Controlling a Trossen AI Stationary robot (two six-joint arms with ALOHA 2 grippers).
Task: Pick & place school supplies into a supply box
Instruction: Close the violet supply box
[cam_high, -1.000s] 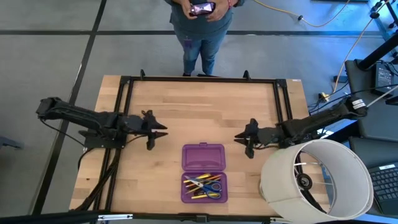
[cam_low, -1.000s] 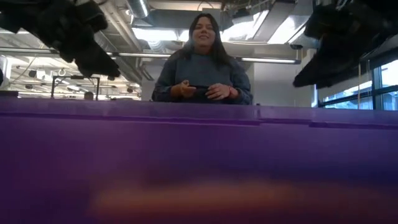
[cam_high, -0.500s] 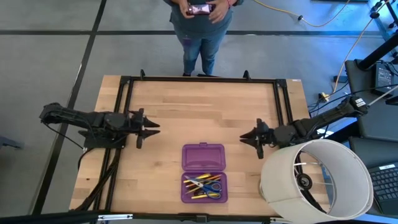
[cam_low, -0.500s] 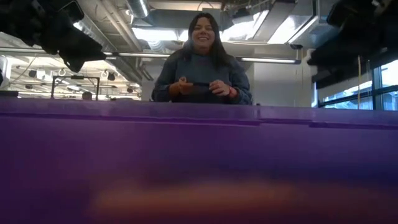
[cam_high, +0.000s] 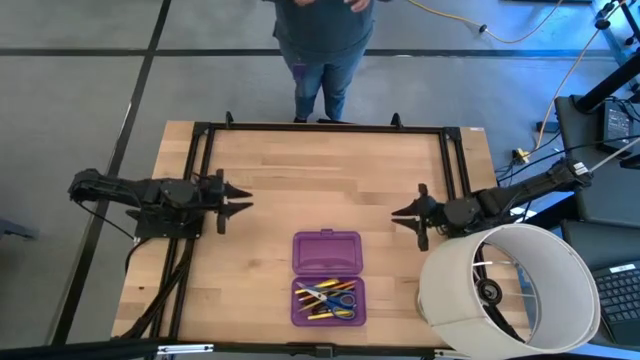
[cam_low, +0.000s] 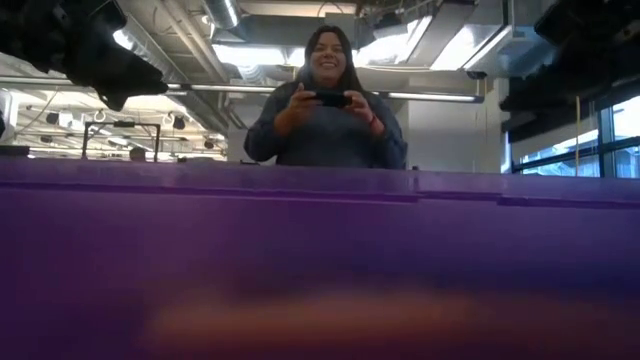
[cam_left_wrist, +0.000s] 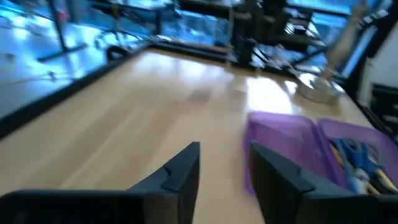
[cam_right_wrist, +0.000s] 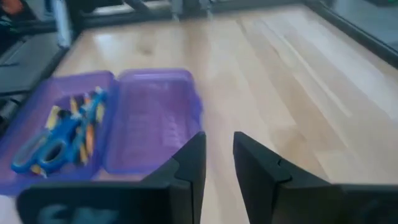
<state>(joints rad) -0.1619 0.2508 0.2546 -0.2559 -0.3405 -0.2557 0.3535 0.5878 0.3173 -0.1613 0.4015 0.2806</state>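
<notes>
The purple supply box (cam_high: 327, 275) lies open on the table's near middle, both halves flat. Its near half holds the school supplies (cam_high: 328, 298): yellow pencils, pens and blue-handled scissors (cam_right_wrist: 56, 140). Its far half (cam_high: 327, 250) holds nothing. In the low view the box wall (cam_low: 320, 260) fills the lower picture. My left gripper (cam_high: 235, 200) hovers open left of the box and points toward it; in its wrist view (cam_left_wrist: 224, 168) the box (cam_left_wrist: 311, 149) lies ahead. My right gripper (cam_high: 405, 215) hovers open right of the box, which shows in the right wrist view (cam_right_wrist: 124, 118).
A large white cylinder (cam_high: 510, 290) stands at the table's near right corner, close under my right arm. A black frame (cam_high: 325, 127) runs along the far edge and both sides. A person (cam_high: 322, 40) stands beyond the far edge, holding a phone (cam_low: 330, 99). Bare wood (cam_high: 325, 180) lies far of the box.
Both grippers have drawn back from the box: the left toward the table's left edge, the right toward the right edge. The box and the supplies in it have stayed still. The person has raised the phone.
</notes>
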